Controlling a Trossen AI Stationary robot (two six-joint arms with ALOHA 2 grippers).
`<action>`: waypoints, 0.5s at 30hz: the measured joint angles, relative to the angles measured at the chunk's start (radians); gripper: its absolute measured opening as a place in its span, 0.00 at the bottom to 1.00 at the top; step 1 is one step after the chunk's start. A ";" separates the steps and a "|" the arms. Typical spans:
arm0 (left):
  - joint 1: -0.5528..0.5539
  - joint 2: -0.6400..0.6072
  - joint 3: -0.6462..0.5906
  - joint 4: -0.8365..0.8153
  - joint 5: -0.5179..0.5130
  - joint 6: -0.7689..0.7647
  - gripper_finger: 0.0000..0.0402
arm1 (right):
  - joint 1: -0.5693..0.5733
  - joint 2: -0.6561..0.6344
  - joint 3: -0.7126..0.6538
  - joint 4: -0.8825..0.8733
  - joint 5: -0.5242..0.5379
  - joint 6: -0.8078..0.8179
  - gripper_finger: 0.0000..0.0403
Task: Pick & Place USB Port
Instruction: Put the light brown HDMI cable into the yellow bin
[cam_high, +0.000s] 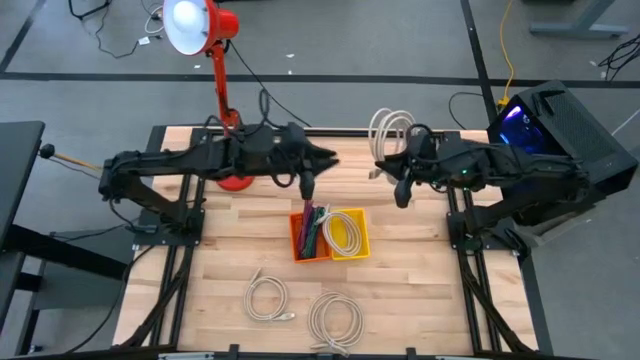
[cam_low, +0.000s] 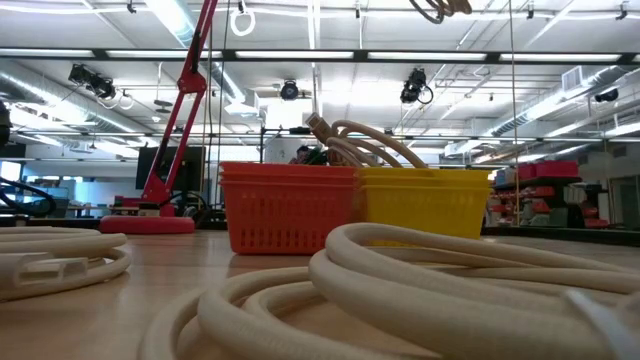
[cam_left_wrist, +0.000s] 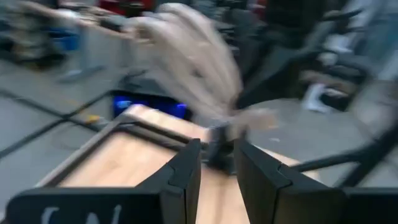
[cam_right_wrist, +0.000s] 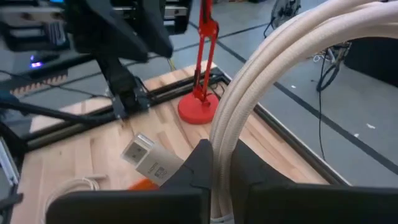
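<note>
- My right gripper (cam_right_wrist: 219, 171) is clamped on a coiled cable (cam_high: 390, 128), held above the table (cam_high: 420, 290).
- My left gripper (cam_high: 309, 185) hangs over the orange basket (cam_high: 300, 240), fingers slightly parted, holding nothing.

Wooden table (cam_high: 420, 270) seen from above. Orange basket (cam_high: 309, 234) and yellow basket (cam_high: 346, 232) touching side by side mid-table — dark cables in orange, cream coil in yellow. 2 loose cream cable coils (cam_high: 268, 298) near front edge. Red lamp (cam_high: 212, 60) at back left. Left gripper (cam_high: 309, 186) above orange basket. Right gripper (cam_high: 402, 192) raised at back right — cream cable loop (cam_high: 390, 130) hanging from it.
</note>
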 joint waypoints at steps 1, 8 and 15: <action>0.000 0.013 0.000 0.037 0.034 -0.007 0.26 | 0.000 0.006 0.000 0.002 -0.009 -0.003 0.04; 0.001 0.098 -0.001 0.180 0.093 -0.059 0.26 | 0.000 0.045 0.000 0.050 -0.081 -0.036 0.04; 0.015 0.150 0.000 0.315 0.147 -0.103 0.26 | 0.002 0.061 0.000 0.032 -0.123 -0.057 0.04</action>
